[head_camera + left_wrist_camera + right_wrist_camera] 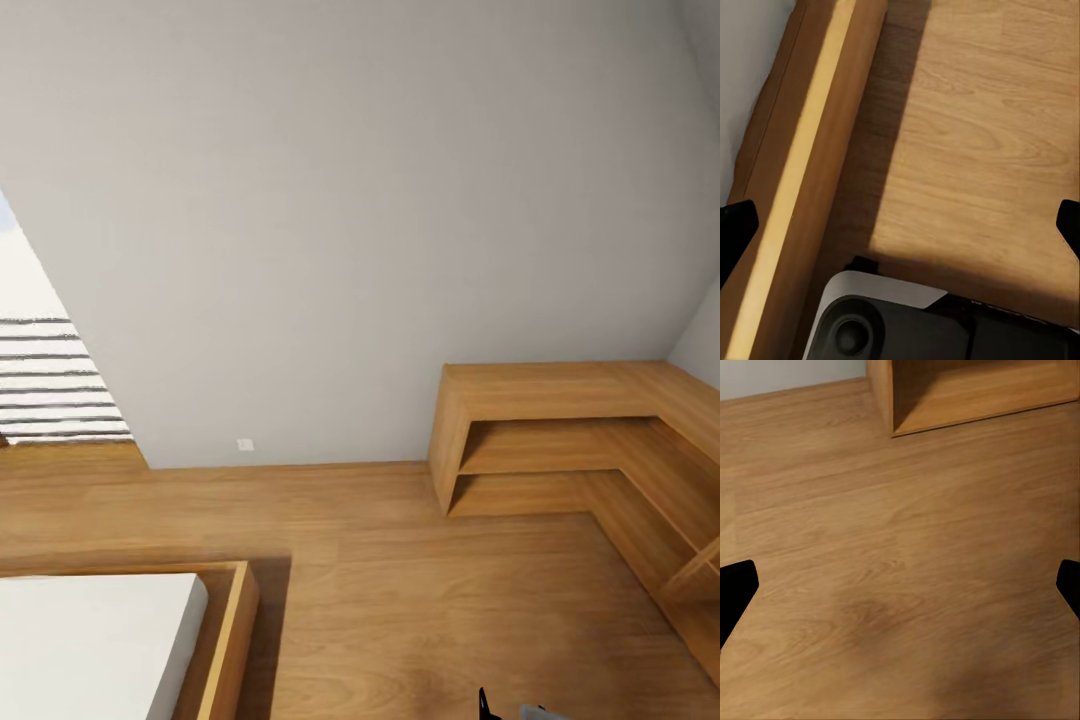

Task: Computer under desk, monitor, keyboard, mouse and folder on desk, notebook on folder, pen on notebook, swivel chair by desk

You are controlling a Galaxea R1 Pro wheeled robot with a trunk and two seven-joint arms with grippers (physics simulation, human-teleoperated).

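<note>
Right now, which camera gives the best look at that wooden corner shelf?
The head view: most of the L-shaped wooden shelf shows against the wall. The right wrist view catches one open end; the left wrist view looks at floor beside the bed frame.

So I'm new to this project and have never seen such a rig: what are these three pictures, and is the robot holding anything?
They are simulator renders from one wheeled, two-armed robot at a single moment. The big picture comes from the camera on its head, looking forward and down. It shows a bedroom: a grey wall, a wooden floor, a low L-shaped wooden shelf unit in the corner, a corner of a bed in a wooden frame, and a window with blinds.

The other two come from cameras near each gripper. The dark shapes at both edges are fingertips. The left gripper looks down at the floor beside the bed frame, with part of the robot's base below. The right gripper looks at floor and the shelf. Both are open and hold nothing.
</note>
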